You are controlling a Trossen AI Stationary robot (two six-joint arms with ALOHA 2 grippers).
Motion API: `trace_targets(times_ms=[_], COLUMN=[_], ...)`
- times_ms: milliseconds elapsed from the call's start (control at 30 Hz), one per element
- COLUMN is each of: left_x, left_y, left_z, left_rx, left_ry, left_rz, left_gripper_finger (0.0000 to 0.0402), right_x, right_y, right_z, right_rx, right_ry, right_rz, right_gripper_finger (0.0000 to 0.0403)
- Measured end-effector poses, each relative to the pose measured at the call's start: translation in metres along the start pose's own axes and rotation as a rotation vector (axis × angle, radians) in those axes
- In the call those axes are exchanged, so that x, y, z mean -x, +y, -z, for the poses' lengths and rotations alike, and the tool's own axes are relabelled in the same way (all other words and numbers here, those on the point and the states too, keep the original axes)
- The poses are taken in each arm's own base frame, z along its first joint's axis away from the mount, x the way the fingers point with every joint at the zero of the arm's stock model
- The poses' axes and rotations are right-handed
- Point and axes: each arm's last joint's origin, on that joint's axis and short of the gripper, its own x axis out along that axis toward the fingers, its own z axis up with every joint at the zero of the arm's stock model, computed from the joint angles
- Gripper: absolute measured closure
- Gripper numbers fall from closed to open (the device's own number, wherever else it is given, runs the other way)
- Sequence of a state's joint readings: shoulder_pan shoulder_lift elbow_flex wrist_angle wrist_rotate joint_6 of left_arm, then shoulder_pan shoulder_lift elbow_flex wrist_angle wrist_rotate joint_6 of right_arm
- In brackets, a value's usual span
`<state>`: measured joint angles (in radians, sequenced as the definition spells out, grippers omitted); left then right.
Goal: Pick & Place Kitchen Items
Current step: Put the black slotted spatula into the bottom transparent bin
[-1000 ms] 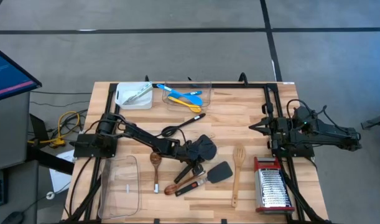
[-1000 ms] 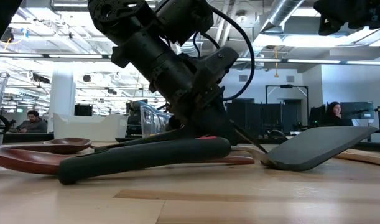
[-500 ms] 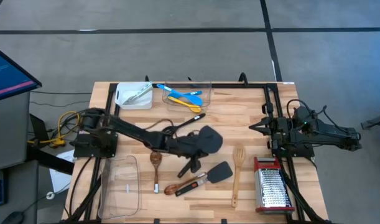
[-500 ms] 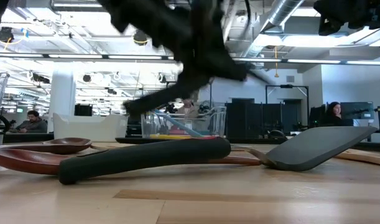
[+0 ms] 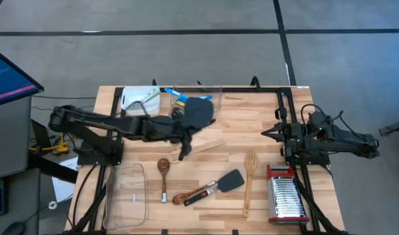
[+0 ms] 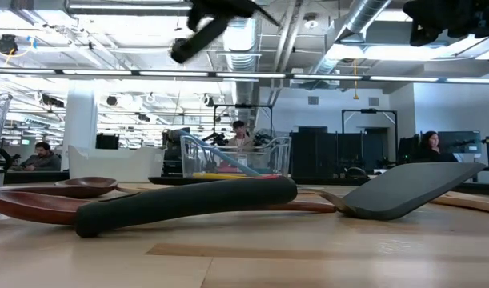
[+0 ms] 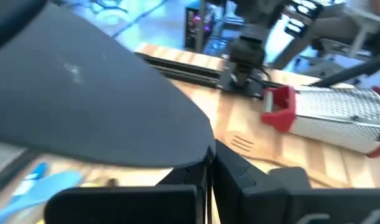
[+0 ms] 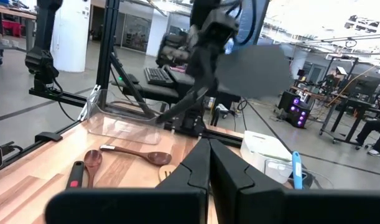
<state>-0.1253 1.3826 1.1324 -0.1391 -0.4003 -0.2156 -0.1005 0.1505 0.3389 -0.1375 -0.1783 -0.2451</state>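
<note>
**Spatula up off the table and headed for the tub**

Dark grey spatula (image 5: 198, 112) is in my left pincer (image 5: 181, 130), fingers pressed together on it where handle meets blade. It rides high over the far side of the table, blade above the near edge of the clear tub (image 5: 200, 96) and handle hanging back towards mid-table.

1 second ago I was low among the loose utensils at mid-table, just closing on it. Half a second ago it had only just cleared the wood. Now the arm has swung it up and away, and from table height only the handle tip shows, at the very top. A pale wooden piece (image 5: 209, 146) now lies uncovered where I was working.

I judge the pick done and the carry still under way. What remains is to lower the spatula and let it go in the empty clear tub at the near left. Then come the leftovers: 2 brown wooden spoons (image 5: 164, 171), another grey spatula (image 5: 230, 180) and a long wooden spatula (image 5: 249, 181).

My right pincer (image 8: 208, 167) is squeezed shut on nothing, parked at the table's right edge.

No brand, label or writing can be read. The grater (image 5: 284, 193) shows only its red trim, and the monitor (image 5: 6, 75) text is too small.
</note>
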Motion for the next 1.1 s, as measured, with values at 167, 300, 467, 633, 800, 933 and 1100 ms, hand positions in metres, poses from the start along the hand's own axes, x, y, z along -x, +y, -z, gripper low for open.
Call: trace_targets(times_ms=[167, 300, 467, 633, 800, 933, 1100], left_x=[0.035, 0.063, 0.091, 0.105, 0.111, 0.123, 0.142], left_y=[0.015, 0.027, 0.038, 0.032, 0.005, -0.018, -0.038], left_z=[-0.008, -0.010, 0.003, 0.023, 0.034, 0.043, 0.054], left_rx=[0.050, 0.145, 0.303, 0.358, 0.283, 0.229, 0.216], left_ry=[0.021, 0.058, 0.210, 0.421, 0.533, 0.533, 0.371], left_rz=[-0.055, -0.068, -0.110, -0.082, 0.060, 0.105, 0.006], left_gripper_finger=[0.0399, 0.0399, 0.0399, 0.0399, 0.0399, 0.0399, 0.0399], right_x=[0.000, 0.000, 0.000, 0.000, 0.000, 0.000, 0.000], right_y=[0.000, 0.000, 0.000, 0.000, -0.001, -0.001, -0.001], right_z=[0.000, 0.000, 0.000, 0.000, 0.001, 0.001, 0.001], right_rx=[0.000, 0.000, 0.000, 0.000, -0.001, -0.001, -0.004], right_ry=[0.000, 0.000, 0.001, 0.003, 0.010, 0.012, 0.015], right_rz=[0.000, 0.001, 0.003, 0.006, 0.022, 0.026, 0.025], right_gripper_finger=[0.0403, 0.0403, 0.0403, 0.0403, 0.0403, 0.0403, 0.0403])
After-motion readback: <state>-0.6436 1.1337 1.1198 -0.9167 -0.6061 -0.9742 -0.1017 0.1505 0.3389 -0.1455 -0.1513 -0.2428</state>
